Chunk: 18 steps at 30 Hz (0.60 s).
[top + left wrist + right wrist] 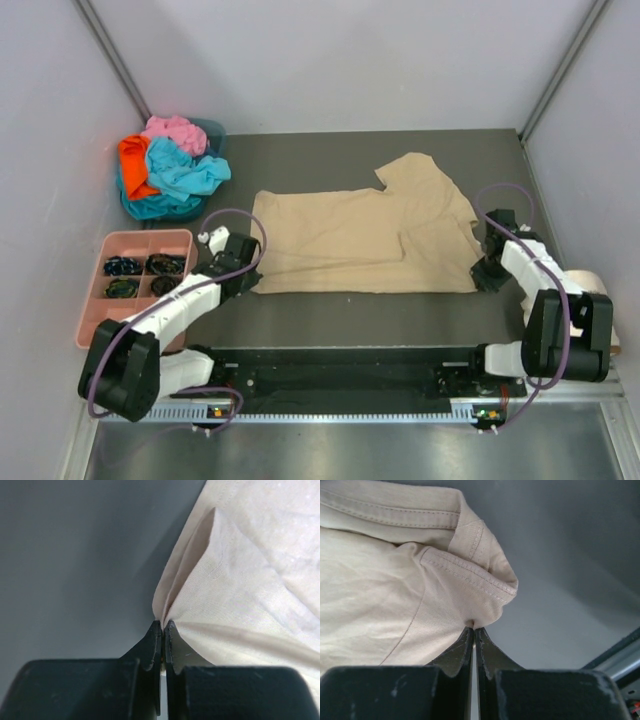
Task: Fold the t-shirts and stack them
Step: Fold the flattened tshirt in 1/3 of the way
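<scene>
A large tan t-shirt (365,235) lies spread across the dark table, one sleeve pointing to the back. My left gripper (243,280) is shut on the shirt's near left corner; the left wrist view shows the cloth (235,595) pinched and bunched at the fingertips (152,635). My right gripper (483,272) is shut on the shirt's near right edge, by a stitched sleeve hem (465,572) puckered at the tips (481,639). A heap of pink (175,131), orange (133,165) and turquoise (185,172) t-shirts sits at the back left.
A pink compartment tray (95,310) with dark small items stands at the left beside my left arm. The heap rests in a teal basket (213,130). Grey walls close the sides. A cream object (590,282) lies at the right edge behind my right arm.
</scene>
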Tool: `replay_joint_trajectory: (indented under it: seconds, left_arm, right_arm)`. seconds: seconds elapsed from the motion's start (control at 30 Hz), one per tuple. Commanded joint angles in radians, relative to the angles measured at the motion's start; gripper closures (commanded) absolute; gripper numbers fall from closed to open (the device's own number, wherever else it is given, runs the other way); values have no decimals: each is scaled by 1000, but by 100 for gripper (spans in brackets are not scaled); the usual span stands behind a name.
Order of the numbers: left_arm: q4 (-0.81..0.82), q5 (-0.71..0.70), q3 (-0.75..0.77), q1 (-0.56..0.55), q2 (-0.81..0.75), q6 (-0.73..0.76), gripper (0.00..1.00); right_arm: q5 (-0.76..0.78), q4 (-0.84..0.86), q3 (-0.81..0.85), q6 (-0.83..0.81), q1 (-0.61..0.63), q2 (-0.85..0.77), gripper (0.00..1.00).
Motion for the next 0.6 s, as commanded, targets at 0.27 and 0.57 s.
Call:
replay_joint_trajectory:
  seconds: [0.27, 0.57]
  left_arm:
    - [-136, -56, -87, 0, -115, -54, 100]
    - [-208, -63, -86, -3, -212, -81, 1]
  right_arm:
    - [42, -68, -70, 17, -10, -128, 100]
    - [31, -97, -71, 22, -10, -266, 7]
